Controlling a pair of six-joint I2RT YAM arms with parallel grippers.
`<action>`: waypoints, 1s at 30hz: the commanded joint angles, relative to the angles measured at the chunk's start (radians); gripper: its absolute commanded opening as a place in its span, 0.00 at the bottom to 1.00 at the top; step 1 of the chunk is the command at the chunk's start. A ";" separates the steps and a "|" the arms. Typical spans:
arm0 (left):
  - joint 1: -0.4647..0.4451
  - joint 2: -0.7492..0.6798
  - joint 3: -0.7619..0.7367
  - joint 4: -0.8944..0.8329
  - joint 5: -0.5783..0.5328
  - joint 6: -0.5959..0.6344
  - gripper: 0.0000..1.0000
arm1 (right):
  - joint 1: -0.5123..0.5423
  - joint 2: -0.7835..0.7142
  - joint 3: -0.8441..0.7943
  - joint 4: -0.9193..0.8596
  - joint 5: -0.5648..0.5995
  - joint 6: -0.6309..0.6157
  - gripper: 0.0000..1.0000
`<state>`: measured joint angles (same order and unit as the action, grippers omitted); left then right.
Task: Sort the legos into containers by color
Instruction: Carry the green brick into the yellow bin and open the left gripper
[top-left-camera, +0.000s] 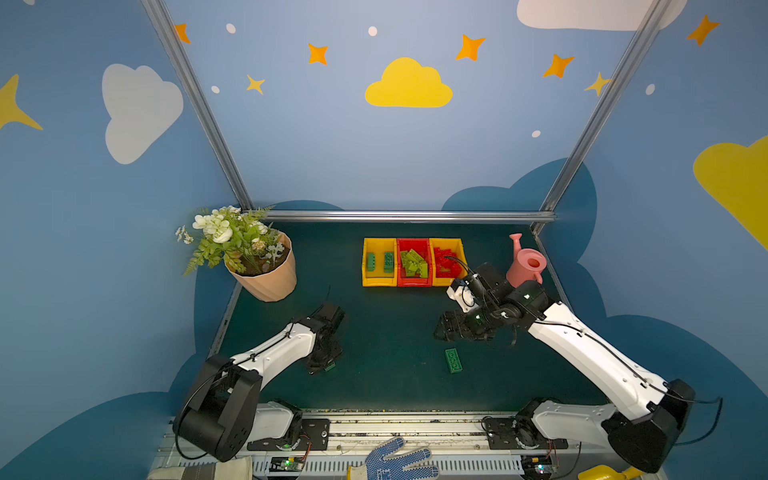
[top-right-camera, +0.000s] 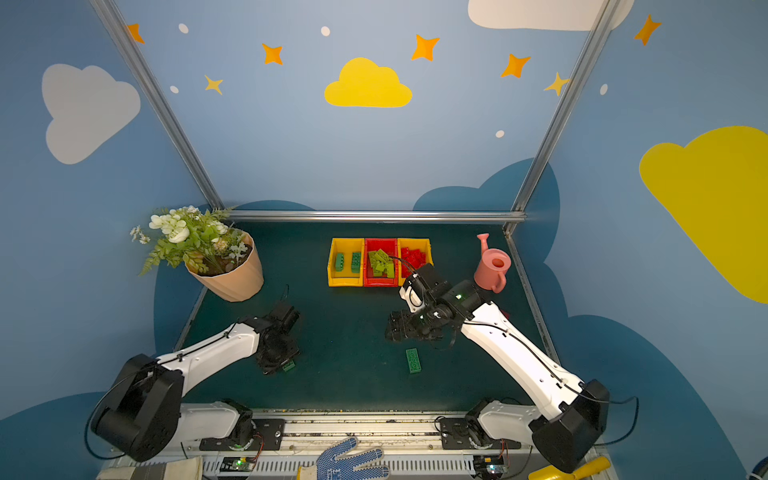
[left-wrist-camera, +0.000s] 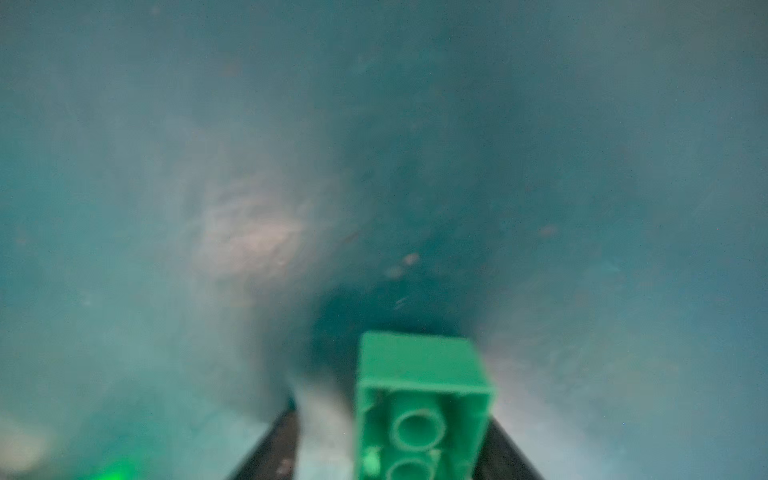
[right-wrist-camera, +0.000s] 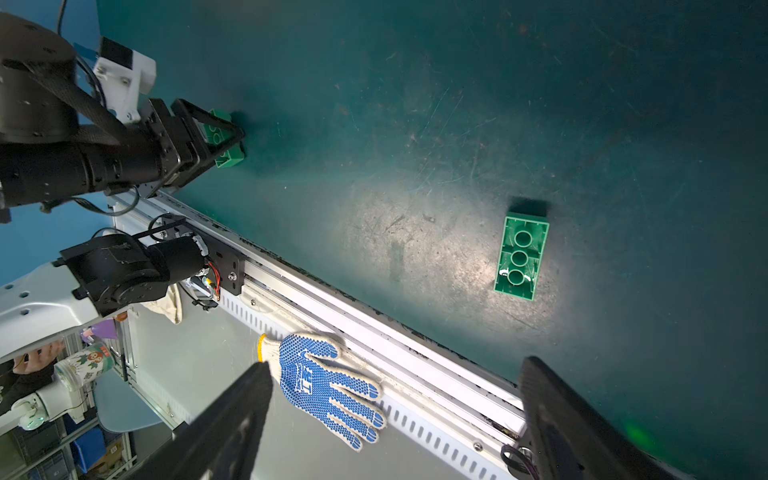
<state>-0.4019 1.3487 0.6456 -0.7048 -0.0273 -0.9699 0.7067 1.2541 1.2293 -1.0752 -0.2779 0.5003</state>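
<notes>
Legos are seen mostly inside the containers (top-right-camera: 346, 284), which are placed in a row at the far side of the counter (top-left-camera: 386, 324). Dark green bricks (top-left-camera: 389, 262) are kept in the left yellow bin (top-left-camera: 379, 283), lime green bricks (top-left-camera: 414, 264) in the red middle bin (top-left-camera: 414, 284), and red bricks (top-left-camera: 446, 266) in the right yellow bin (top-left-camera: 446, 240).

Two more dark green pieces lie outside the bins. A long brick (top-left-camera: 453, 360) is laid flat on the counter with its hollow underside turned up, well apart from the bins. The right pincer (top-left-camera: 442, 328) hovers near it, with the jaws spread wide and nothing between them.

A second dark green brick (left-wrist-camera: 419, 407) is enclosed by the left pincer (top-right-camera: 282, 368) at the front left of the counter. The jaws are drawn partly together around it. In the blurred left wrist view a gap is seen beside one finger (left-wrist-camera: 278, 449), so it cannot be told if the brick is clamped.
</notes>
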 joint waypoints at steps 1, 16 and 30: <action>0.002 0.029 0.040 -0.023 -0.017 0.039 0.35 | 0.005 0.024 0.043 -0.018 0.015 -0.001 0.91; 0.001 0.439 0.890 -0.214 -0.086 0.385 0.27 | -0.001 0.092 0.073 -0.002 0.055 -0.006 0.91; -0.010 1.116 1.888 -0.478 -0.023 0.586 0.28 | -0.069 -0.013 0.032 -0.091 0.162 0.064 0.91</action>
<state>-0.4072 2.4039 2.4039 -1.0611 -0.0574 -0.4435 0.6498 1.2797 1.2701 -1.1103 -0.1596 0.5335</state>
